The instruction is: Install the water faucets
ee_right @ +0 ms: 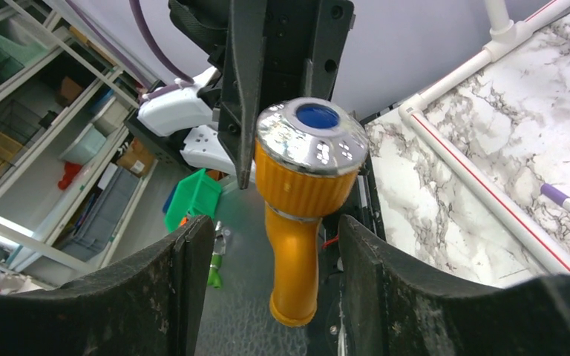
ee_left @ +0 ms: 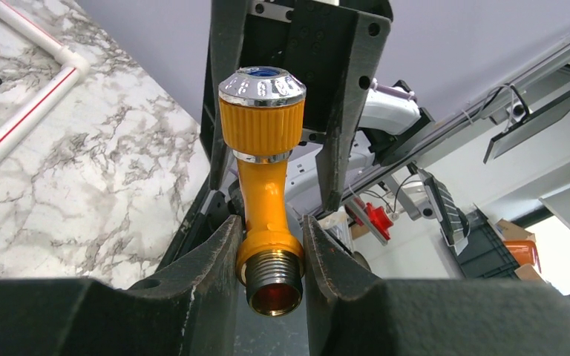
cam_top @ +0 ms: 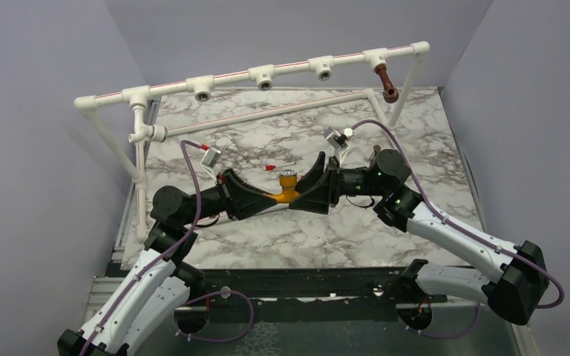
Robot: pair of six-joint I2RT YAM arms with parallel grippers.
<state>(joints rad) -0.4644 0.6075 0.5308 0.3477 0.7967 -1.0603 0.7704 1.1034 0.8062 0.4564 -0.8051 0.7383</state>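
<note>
The orange-yellow faucet (cam_top: pixel 287 190) with its silvery round cap hangs above the middle of the marble table between both grippers. My left gripper (cam_top: pixel 265 200) is shut on its threaded end; in the left wrist view the fingers (ee_left: pixel 215 259) press the collar of the faucet (ee_left: pixel 261 185). My right gripper (cam_top: pixel 309 194) is open, its jaws standing around the spout of the faucet (ee_right: pixel 297 245) with a gap on each side. The dark brown faucet (cam_top: pixel 387 83) hangs from the rightmost tee of the white pipe frame.
The white pipe frame (cam_top: pixel 230 76) spans the back of the table with several open tee fittings (cam_top: pixel 265 76). A lower pipe (cam_top: pixel 267 115) crosses the marble top (cam_top: pixel 430 148). A small red-tipped piece (cam_top: pixel 270 167) lies behind the grippers. Grey walls stand close on both sides.
</note>
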